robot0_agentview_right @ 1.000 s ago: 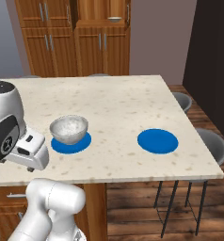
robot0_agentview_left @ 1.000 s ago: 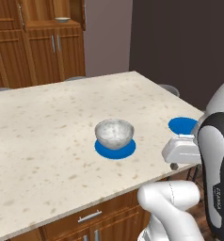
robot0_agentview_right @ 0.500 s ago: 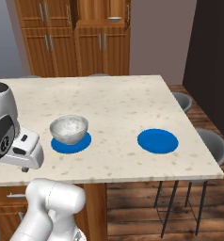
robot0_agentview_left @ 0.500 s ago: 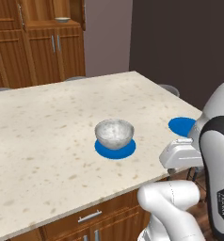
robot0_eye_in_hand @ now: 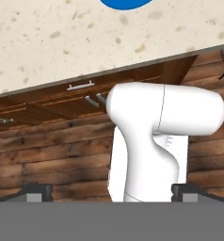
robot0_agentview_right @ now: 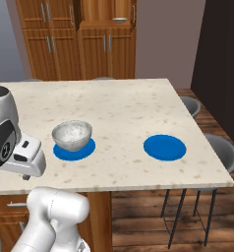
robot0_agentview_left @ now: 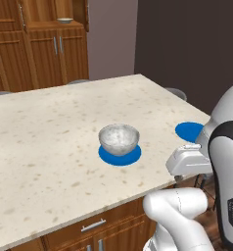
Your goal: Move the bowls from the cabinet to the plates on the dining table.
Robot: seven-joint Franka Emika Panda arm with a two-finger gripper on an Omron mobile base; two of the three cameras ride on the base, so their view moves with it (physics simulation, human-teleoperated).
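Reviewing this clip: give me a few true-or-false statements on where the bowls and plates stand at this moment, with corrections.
1. The grey-white marbled bowl sits on a blue plate on the dining table. True.
2. The second blue plate also holds a bowl. False: it is bare.
3. The beige bowl is on a shelf of the cabinet. True.
4. The hand is shut on the marbled bowl. False: it is open, holds nothing, and is pulled back near the table's front edge.
5. The two plates touch each other. False: bare tabletop lies between them.

Arm folded low; claw (robot0_eye_in_hand: 112, 190) points downward, fingers (robot0_eye_in_hand: 36, 190) spread wide, holding nothing.
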